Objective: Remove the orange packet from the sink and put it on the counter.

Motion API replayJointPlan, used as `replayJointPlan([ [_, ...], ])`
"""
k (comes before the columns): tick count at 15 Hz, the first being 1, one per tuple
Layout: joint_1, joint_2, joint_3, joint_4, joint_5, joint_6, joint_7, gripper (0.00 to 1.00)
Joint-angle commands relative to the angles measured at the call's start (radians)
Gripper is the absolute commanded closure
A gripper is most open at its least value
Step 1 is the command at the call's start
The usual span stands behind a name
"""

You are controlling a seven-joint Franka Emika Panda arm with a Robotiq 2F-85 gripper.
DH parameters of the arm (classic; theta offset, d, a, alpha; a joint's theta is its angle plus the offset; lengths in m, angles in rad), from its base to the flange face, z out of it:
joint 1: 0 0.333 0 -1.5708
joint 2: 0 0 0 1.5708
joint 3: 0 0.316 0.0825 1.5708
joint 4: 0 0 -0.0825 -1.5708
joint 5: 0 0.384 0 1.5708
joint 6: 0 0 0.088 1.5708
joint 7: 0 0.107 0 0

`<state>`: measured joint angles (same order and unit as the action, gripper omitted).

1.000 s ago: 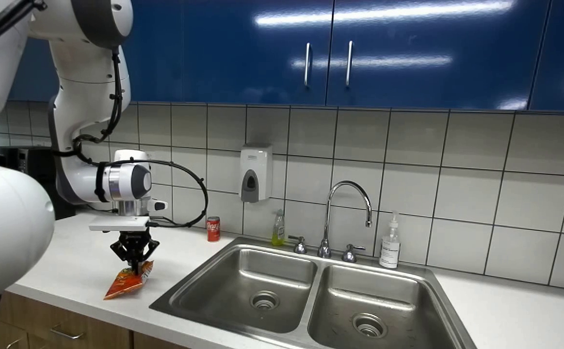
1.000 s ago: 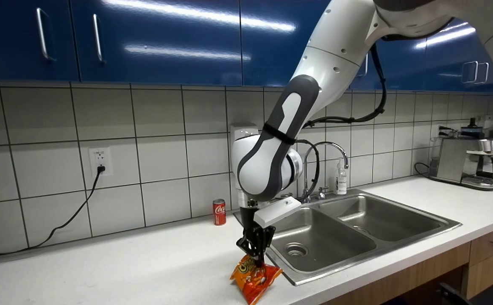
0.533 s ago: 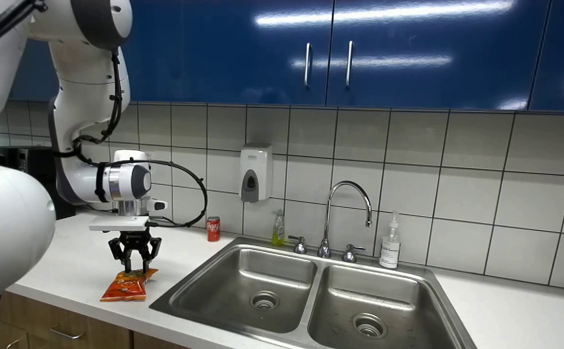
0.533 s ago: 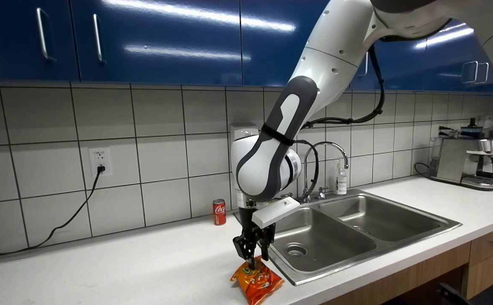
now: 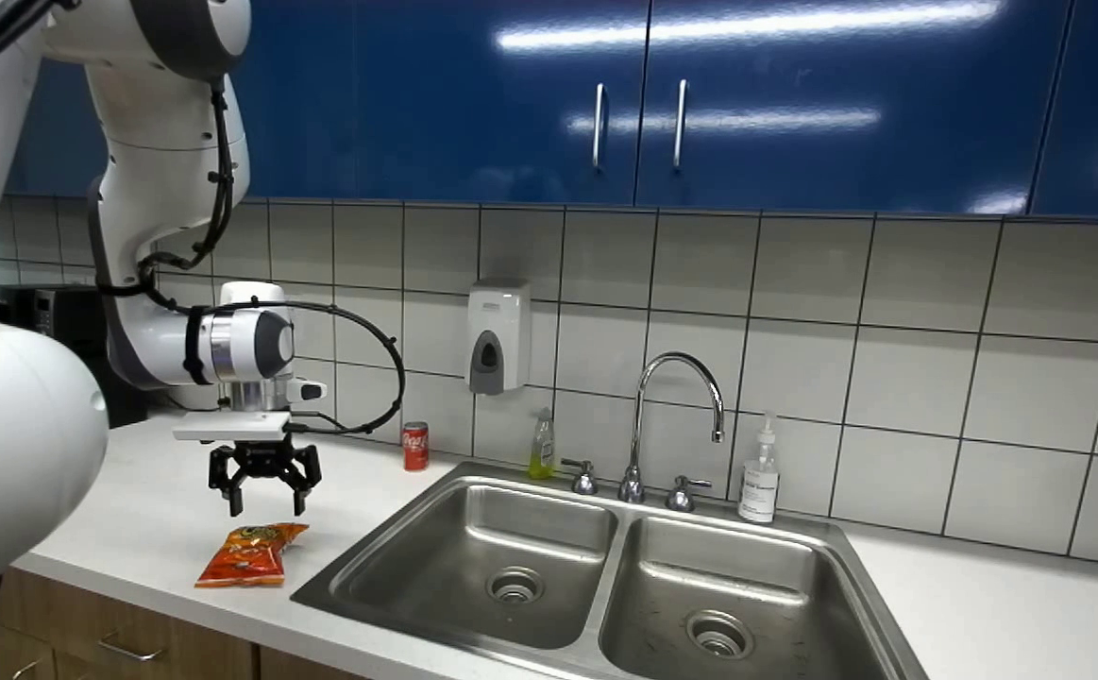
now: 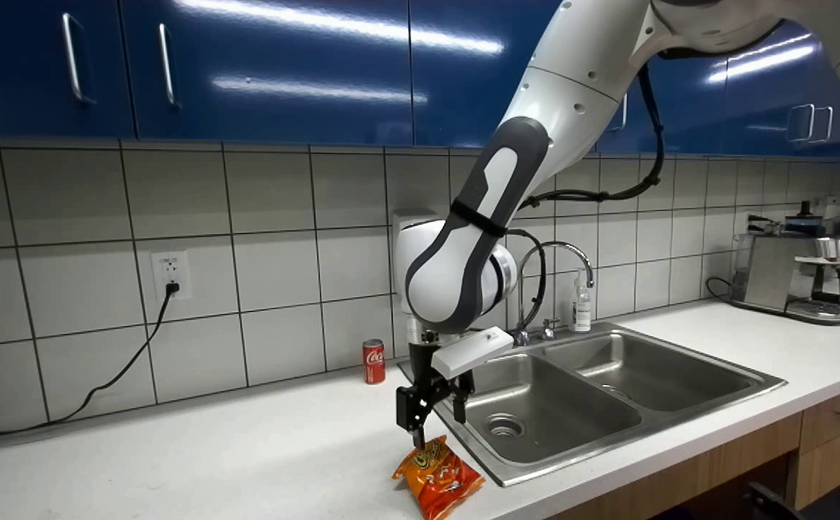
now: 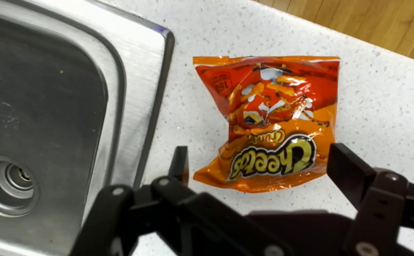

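Lifted since half a second ago, the black two-fingered pincer [image 5: 267, 507] hangs released, fingers parted wide, just above a shiny orange-red Cheetos packet [image 7: 278, 121] with yellow lettering. The packet lies on the long, smooth white worktop [image 6: 210, 448], near the rim of the double-basin stainless steel sink [image 7: 141, 67]. Farther back, a small red Coca-Cola can [image 5: 415, 446] stands upright, and a curved chrome faucet [image 5: 637, 416] rises behind the basins.
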<state>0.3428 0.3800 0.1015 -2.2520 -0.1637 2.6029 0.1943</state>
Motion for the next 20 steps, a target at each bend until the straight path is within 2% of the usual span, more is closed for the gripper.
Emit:
replayJointPlan([
  [1,-0.039,-0.122,0.02,-0.101,0.008,-0.005,-0.038,0.0],
  [11,-0.144,-0.417,0.026,-0.352,0.107,-0.042,-0.223,0.0],
  [15,-0.168,-0.561,0.003,-0.414,0.17,-0.175,-0.339,0.0],
  [16,-0.161,-0.447,0.018,-0.362,0.141,-0.1,-0.274,0.0],
  [20,-0.166,-0.532,0.006,-0.398,0.149,-0.154,-0.302,0.0],
])
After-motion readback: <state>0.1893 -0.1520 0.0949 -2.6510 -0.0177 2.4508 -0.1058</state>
